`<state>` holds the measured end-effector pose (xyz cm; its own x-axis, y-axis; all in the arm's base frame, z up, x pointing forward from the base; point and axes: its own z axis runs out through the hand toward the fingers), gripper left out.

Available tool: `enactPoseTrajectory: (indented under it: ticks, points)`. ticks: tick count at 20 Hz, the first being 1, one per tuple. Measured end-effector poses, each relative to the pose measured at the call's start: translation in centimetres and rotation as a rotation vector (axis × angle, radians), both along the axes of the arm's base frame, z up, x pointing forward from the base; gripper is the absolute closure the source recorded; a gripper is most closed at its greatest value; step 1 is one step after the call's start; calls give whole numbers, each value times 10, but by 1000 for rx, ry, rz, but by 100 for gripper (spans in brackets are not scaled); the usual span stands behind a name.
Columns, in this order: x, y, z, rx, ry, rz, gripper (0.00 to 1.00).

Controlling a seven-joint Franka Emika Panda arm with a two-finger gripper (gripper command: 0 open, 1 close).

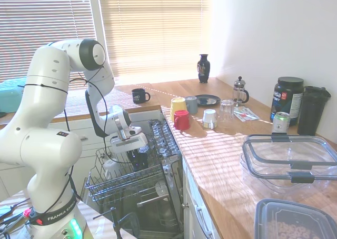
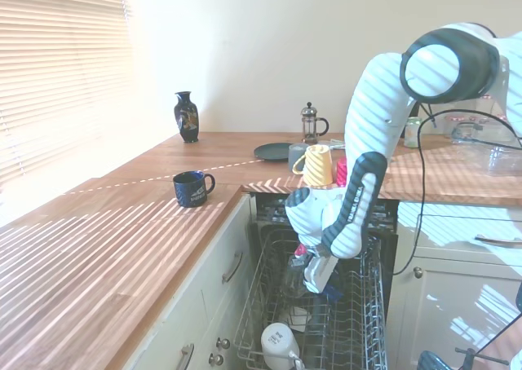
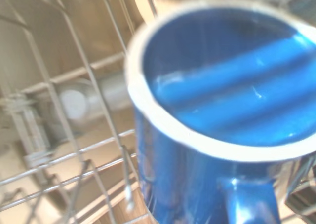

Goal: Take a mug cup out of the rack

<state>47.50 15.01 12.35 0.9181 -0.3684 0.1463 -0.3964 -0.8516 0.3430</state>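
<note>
Mug (image 3: pixel 222 115) fills most of my wrist view, glossy blue inside and out, pale rim, handle toward the camera, with rack wires behind it. From the first exterior view my gripper (image 1: pixel 138 153) is clamped on that mug, which hangs just above the rack (image 1: pixel 113 183), dark and small under the white hand. The second exterior view shows the same thing, gripper (image 2: pixel 320 282) over the middle of the rack (image 2: pixel 359 337) with a bit of blue at the fingers.

Counting stuff relative to the rack: one white mug (image 2: pixel 277 343) lying inside it at the near end in the second exterior view. On the counter beside it, one dark printed mug (image 2: pixel 192 188), one yellow cup (image 1: pixel 178 105), one red cup (image 1: pixel 181 120), one grey cup (image 1: pixel 191 104), one small white cup (image 1: pixel 209 118), one glass (image 1: pixel 226 109). Further off I count one plate (image 1: pixel 207 99), one vase (image 1: pixel 204 68) and one French press (image 1: pixel 240 91).
</note>
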Motion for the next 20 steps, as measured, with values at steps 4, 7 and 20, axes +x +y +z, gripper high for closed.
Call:
enactPoseTrajectory:
  ticks: [4, 7, 20]
  points:
    - [-8, 13, 29, 3, -16, 21, 100]
    - [-13, 27, 32, 15, -25, 30, 100]
    - [-41, 54, 144, 121, -186, 16, 100]
